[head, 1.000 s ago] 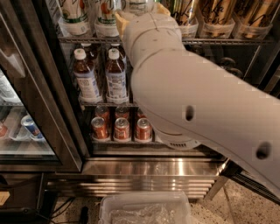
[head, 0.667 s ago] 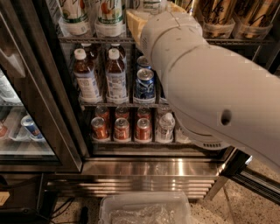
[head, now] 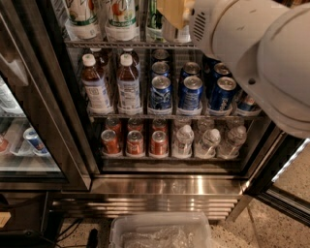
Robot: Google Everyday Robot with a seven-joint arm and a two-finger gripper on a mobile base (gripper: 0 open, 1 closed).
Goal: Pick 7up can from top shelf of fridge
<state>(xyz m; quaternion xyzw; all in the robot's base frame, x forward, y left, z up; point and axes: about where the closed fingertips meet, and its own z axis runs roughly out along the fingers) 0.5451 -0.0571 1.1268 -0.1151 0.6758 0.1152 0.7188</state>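
Note:
The fridge (head: 68, 121) stands open in front of me, with a black frame and a steel base grille (head: 164, 193). Its top shelf (head: 131, 44) is a grey wire rack at the top edge of the view. Two tall whitish cans with green and red marks (head: 121, 17) (head: 82, 14) stand at its left, a dark green can (head: 154, 19) beside them. I cannot tell which whitish can is the 7up can. My gripper (head: 173, 10), a yellowish piece on the big white arm (head: 261, 53), is at the top shelf right of the green can, over a whitish can base (head: 178, 34).
The rack below holds two brown bottles (head: 97, 82) and several short blue cans (head: 190, 92). The lowest rack has red cans (head: 134, 141) and clear water bottles (head: 208, 140). A clear plastic bin (head: 160, 232) lies on the floor. The open door's edge (head: 286, 193) is at the right, and another cooler (head: 24, 140) at the left.
My arm has swung right and up, out of the middle of the view. It has uncovered the blue cans and water bottles. The gripper stays at the top shelf.

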